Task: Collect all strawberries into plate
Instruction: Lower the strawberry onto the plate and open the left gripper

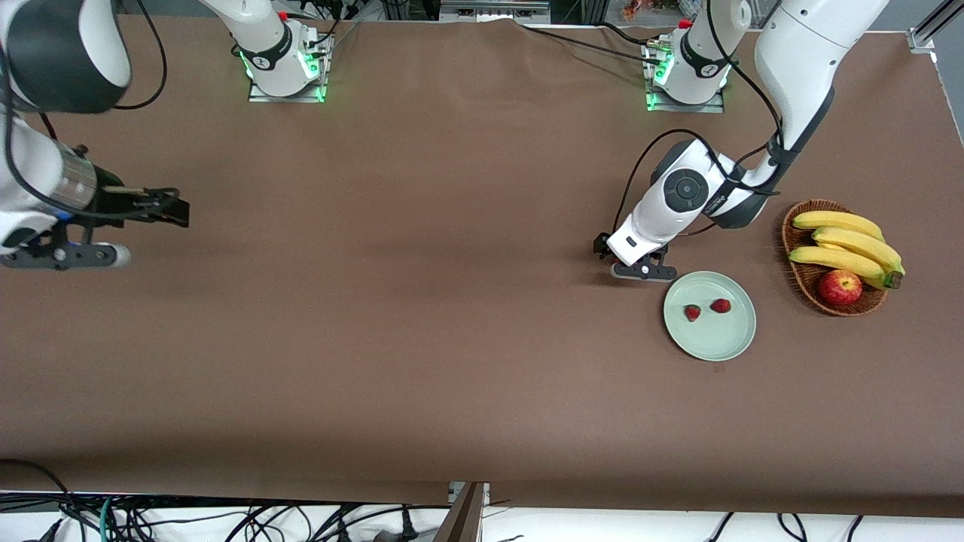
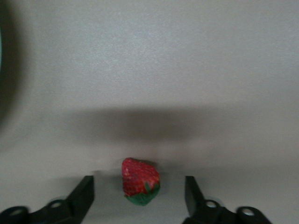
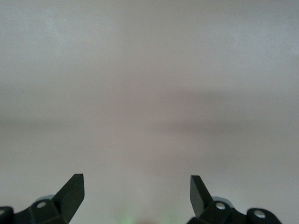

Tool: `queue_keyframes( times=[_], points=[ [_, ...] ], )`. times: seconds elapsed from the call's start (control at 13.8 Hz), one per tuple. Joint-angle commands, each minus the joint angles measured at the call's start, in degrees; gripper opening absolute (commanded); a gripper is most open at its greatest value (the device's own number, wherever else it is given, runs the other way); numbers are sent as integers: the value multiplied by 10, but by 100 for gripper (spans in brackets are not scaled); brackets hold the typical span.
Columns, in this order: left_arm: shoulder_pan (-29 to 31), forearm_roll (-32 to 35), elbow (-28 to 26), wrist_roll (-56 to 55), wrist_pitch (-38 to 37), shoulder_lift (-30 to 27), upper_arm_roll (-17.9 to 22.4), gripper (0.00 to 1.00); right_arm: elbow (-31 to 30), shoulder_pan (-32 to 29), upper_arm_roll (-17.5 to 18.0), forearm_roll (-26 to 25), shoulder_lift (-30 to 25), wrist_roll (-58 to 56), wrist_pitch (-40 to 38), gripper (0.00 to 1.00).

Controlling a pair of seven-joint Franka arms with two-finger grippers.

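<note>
Strawberries [image 1: 706, 309] number two on the plate [image 1: 734, 342] already, lying side by side near its middle, so one berry is left to gather. The plate sits toward the left arm's end of the table [image 1: 422, 301], with a woven basket [image 1: 798, 278] of bananas [image 1: 847, 245] and an apple [image 1: 840, 287] just beside it, closer still to that end.

The third strawberry [image 2: 139, 181] shows only in the left wrist view, resting on the cloth between the fingers [image 2: 80, 196] of the left gripper [image 2: 139, 193], green cap toward the camera. Those fingers stand apart on either side of the berry without touching it, which suits a pinch across its width. In the front view the left gripper [image 1: 640, 267] is low over the table beside the plate's rim, slightly farther from the front camera than the plate, and it hides the berry beneath it. Closing on the berry looks like the step in hand; being small and soft, it probably wants a light squeeze, then a short carry to the plate.

The right gripper [image 3: 135, 193], fingers spread and holding nothing, is moving over bare table at the right arm's end [image 1: 169, 209].
</note>
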Motion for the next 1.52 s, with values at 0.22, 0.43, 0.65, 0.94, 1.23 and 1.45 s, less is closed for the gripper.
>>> queue_keyframes(
  times=[0.22,0.43,0.65,0.94,1.23,1.45],
  points=[
    [5,23,10,-8,-2,1,-1,0,-17,-4,1,2,-43,-6,-34,100],
    [15,24,30,-1,-59,-43,-3,0,-16,-5,1,3,-81,-6,-42,100],
    [11,24,122,42,-251,-59,-8,0,-17,-5,2,-6,-88,-7,-45,100],
    [55,24,173,240,-297,-51,2,0,-14,-6,-8,2,-78,-20,-64,100],
    [81,29,166,310,-254,3,6,0,-14,-7,-10,2,-78,-24,-63,100],
    [95,80,164,311,-236,26,8,12,-10,-8,-13,3,-77,-26,-64,100]
  ],
)
